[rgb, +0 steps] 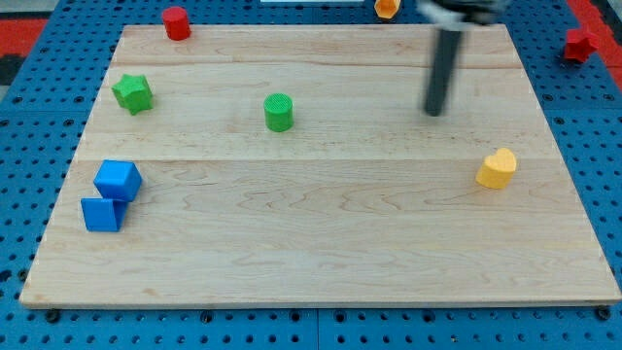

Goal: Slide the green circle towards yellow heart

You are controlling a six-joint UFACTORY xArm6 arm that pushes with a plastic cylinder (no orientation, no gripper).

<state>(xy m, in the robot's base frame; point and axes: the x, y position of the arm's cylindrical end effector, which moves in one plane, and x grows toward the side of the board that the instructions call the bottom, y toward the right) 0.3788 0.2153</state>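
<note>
The green circle (278, 111) stands on the wooden board (321, 262), left of centre in the upper half. The yellow heart (497, 168) lies near the board's right edge at mid height. My tip (432, 113) is on the board between them, well to the right of the green circle and up and left of the yellow heart. It touches neither block.
A green star (132, 93) lies at the upper left. A red cylinder (176, 22) stands at the top left edge. A blue cube and a blue triangle touch at the left edge. A yellow block (387, 7) sits at the top edge. A red block (581, 44) lies off the board, right.
</note>
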